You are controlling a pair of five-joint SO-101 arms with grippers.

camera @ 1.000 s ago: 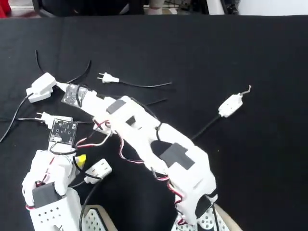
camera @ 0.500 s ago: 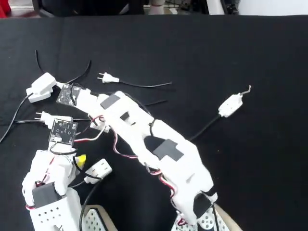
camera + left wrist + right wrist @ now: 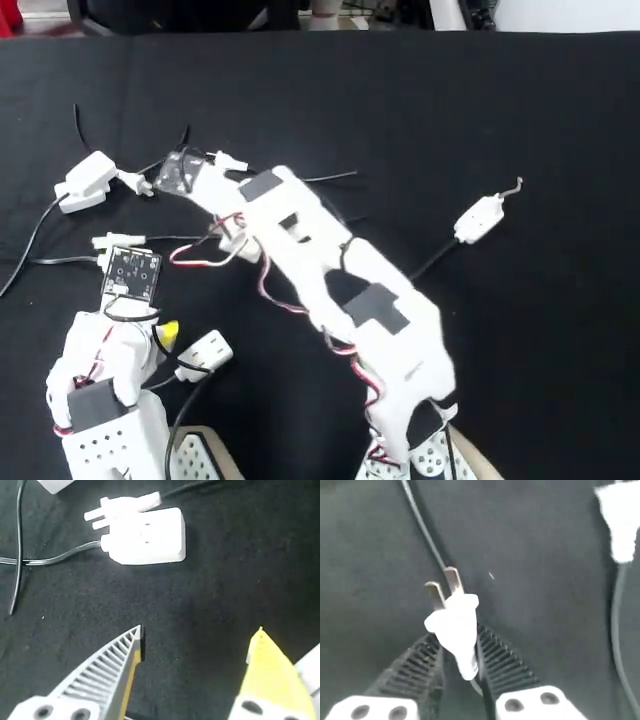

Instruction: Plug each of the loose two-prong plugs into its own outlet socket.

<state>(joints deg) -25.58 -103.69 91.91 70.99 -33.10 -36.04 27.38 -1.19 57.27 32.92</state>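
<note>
Backed off since a second ago: right gripper [image 3: 457, 639], now drawn away from the socket [image 3: 85, 181] ahead of it. It pinches one plug [image 3: 452, 617] by the body, prongs jutting past the fingertips, probably so they stay free to enter the slots. Left gripper [image 3: 200, 635]: jaws spread, nothing between them; second socket [image 3: 147, 542] lies ahead, loose plug [image 3: 122, 505] touching its far side. Count, high view: plugs, three; sockets, three. Whether these include the second socket, I cannot tell.
</note>
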